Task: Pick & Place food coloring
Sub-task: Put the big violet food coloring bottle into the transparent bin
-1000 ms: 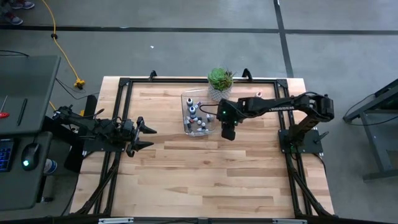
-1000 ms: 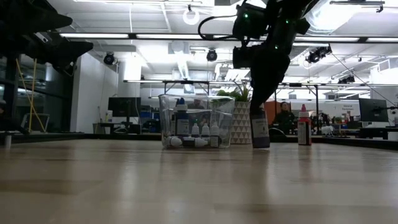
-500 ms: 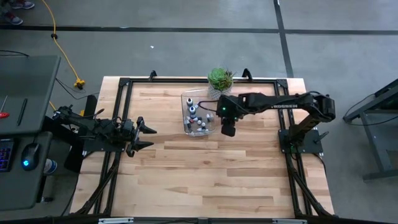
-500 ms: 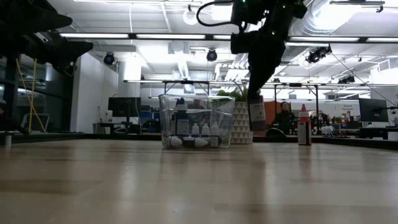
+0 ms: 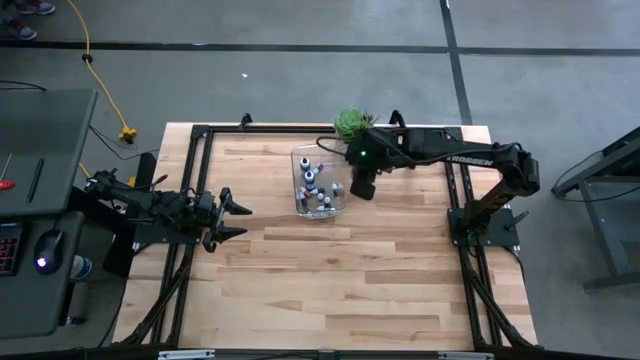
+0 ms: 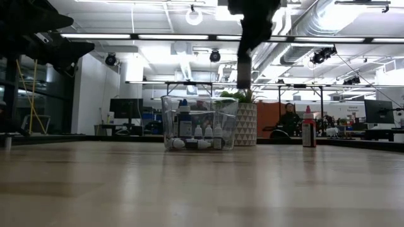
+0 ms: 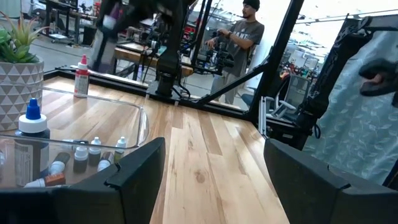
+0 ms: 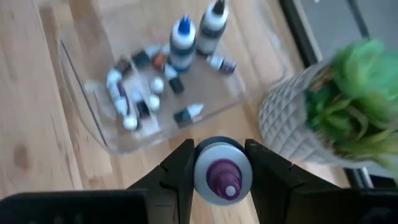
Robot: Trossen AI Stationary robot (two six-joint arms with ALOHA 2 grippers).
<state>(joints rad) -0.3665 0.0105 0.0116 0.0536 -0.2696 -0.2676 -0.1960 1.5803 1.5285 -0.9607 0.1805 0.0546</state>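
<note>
Now that the right gripper (image 8: 216, 163) has lifted its clamped purple-capped bottle (image 8: 222, 174) beside the clear bin (image 5: 318, 186), release comes next; the left gripper (image 5: 235, 219) waits, spread open.

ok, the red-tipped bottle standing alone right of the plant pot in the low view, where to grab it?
Probably by the body of the red-tipped bottle, straight down from above: it stands upright, clear of the potted plant, and its tip tapers. The right gripper is busy with a purple-capped bottle.
</note>
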